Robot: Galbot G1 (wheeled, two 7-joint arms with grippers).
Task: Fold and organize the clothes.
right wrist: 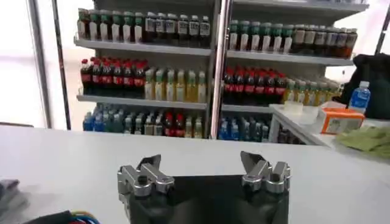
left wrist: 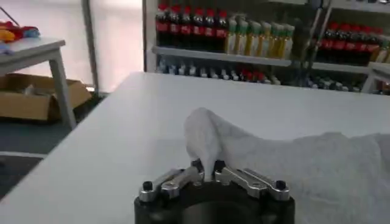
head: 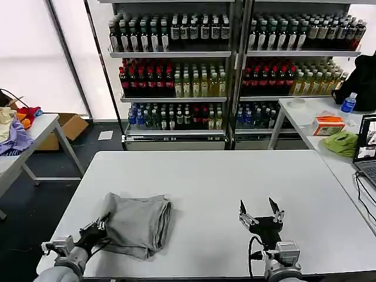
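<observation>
**Grey shirt pinched at the middle of its left edge on the white table**

The light grey shirt (head: 140, 224) is seen lying folded into a compact bundle on the white table (head: 223, 176), toward the robot's left and near the front edge. Its folded edges are stacked along the side that faces the middle of the table, and the cloth is creased but mostly flat.

The left gripper (head: 101, 225) is placed at the middle of the shirt's left edge. In the left wrist view the left gripper (left wrist: 208, 168) is shown with its fingertips (left wrist: 197, 166) drawn together on a raised fold of the grey cloth (left wrist: 292, 167), which is lifted into a small peak above the rest of the bundle. The cloth is thus clamped between the closed tips.

The right gripper (head: 262, 212) is held over bare tabletop to the robot's right, well apart from the shirt. Its fingers (head: 242, 208) are spread wide with nothing between them; the same open stance of the right gripper (right wrist: 203, 172) is shown in the right wrist view.

Shelves of bottled drinks (head: 176, 76) are seen behind the table. A lime-green cloth (head: 341, 143) is laid on a side table at the right, beside an orange box (head: 328, 124).
</observation>
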